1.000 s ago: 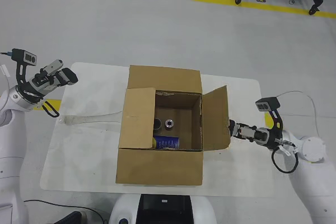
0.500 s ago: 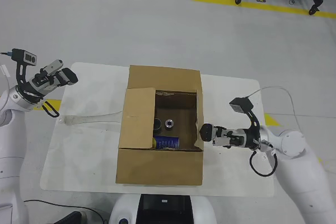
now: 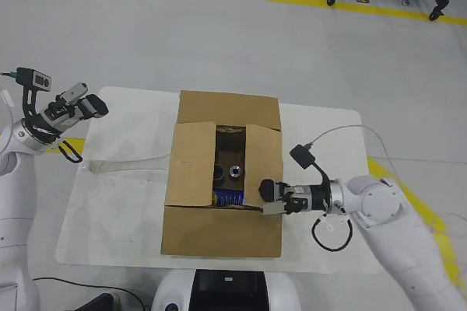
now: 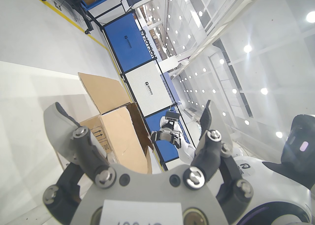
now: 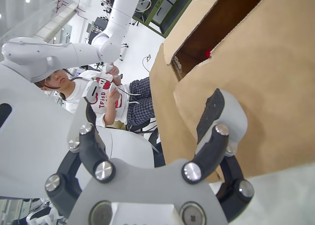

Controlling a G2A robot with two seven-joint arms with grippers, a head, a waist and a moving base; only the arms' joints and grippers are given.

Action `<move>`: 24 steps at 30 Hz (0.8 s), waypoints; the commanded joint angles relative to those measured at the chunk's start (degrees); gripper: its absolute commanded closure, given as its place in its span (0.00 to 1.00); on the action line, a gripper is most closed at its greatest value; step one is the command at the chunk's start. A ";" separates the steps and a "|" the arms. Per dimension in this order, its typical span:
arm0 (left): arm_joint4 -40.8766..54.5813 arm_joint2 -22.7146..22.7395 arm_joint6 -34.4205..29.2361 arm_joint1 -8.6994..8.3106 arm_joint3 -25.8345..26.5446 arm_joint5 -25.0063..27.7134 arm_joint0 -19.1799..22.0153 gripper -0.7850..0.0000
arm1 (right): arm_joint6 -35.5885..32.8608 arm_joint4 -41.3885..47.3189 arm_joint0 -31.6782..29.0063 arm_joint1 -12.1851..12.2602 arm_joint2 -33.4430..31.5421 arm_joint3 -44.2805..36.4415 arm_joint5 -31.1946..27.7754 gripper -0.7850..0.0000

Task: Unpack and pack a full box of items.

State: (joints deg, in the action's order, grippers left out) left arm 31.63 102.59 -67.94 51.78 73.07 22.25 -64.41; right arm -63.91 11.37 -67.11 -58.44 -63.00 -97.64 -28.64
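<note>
While the box (image 3: pixel 222 225) sits mid-way across the table (image 3: pixel 117 225) with its right flap (image 3: pixel 263 155) folded over a blue can (image 3: pixel 233 198), the right gripper (image 3: pixel 266 197), fingers apart, seems to touch that flap, and the left gripper (image 3: pixel 96 105) hangs open-fingered near the far left corner.

Top view looks down from above the arms on the table (image 3: pixel 101 225) and box (image 3: pixel 218 229). Left wrist view sits well off, tilted up past the box toward the ceiling (image 4: pixel 221 26); right wrist view is close against the box. All three share the box.
</note>
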 commanded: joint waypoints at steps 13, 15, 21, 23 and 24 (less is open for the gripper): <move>0.00 0.00 0.00 0.00 0.00 0.00 0.00 0.00 | 1.69 -2.12 0.08 -0.01 1.44 -1.01 0.63 0.00; 0.00 0.00 0.00 0.00 0.00 0.00 0.00 0.00 | 1.36 -0.57 -0.45 0.31 -0.11 -1.59 0.34 0.00; 0.00 0.00 0.00 0.00 0.00 0.00 0.00 0.00 | -1.81 5.49 -4.34 1.75 -6.27 -2.42 0.08 0.00; 0.00 0.00 0.00 0.00 0.00 0.00 0.00 0.00 | -2.74 6.39 -5.68 2.20 -8.24 -2.34 0.03 0.00; 0.00 0.00 0.00 0.00 0.00 0.00 0.00 0.00 | -3.17 6.87 -6.85 2.52 -9.75 -2.30 0.06 0.00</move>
State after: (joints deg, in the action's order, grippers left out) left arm 31.63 102.59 -67.94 51.78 73.07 22.25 -64.41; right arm -66.75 17.90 -73.05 -56.17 -71.46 -99.99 -28.60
